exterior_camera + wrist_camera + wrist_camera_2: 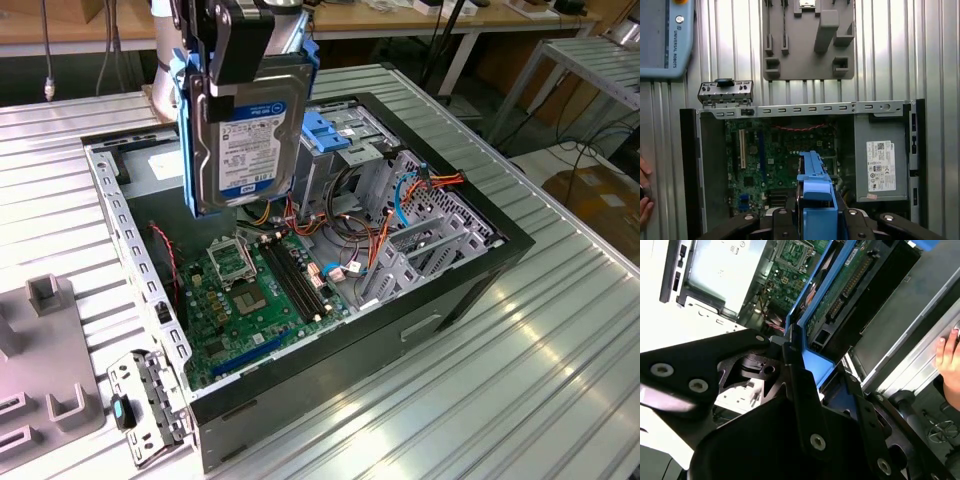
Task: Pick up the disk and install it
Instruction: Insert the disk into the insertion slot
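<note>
a robot arm's gripper (pixel 243 70) is clamped on the upper end of the disk (pixel 243 140), its jaws closed against the flat faces between the bright blue side rails, holding the drive in the air over an open computer case (pixel 480 270) that lies on a ribbed metal table (pixel 520 390). the disk hangs straight below the gripper, long axis upright and labelled face turned toward the exterior camera, touching nothing in the case. under its lower edge lies the green motherboard (pixel 250 300). the metal drive cage (pixel 350 170), topped by a lighter-blue plastic block (pixel 325 130), stands just to the exterior view's right of the hanging disk, toward the far side of the case. in the first wrist view the disk's blue rail (pixel 815 192) points down at the board, with the power supply (pixel 880 157) off to one side. a person's hand (pixel 950 357) shows beside the case in the second wrist view, well apart from the drive.
</note>
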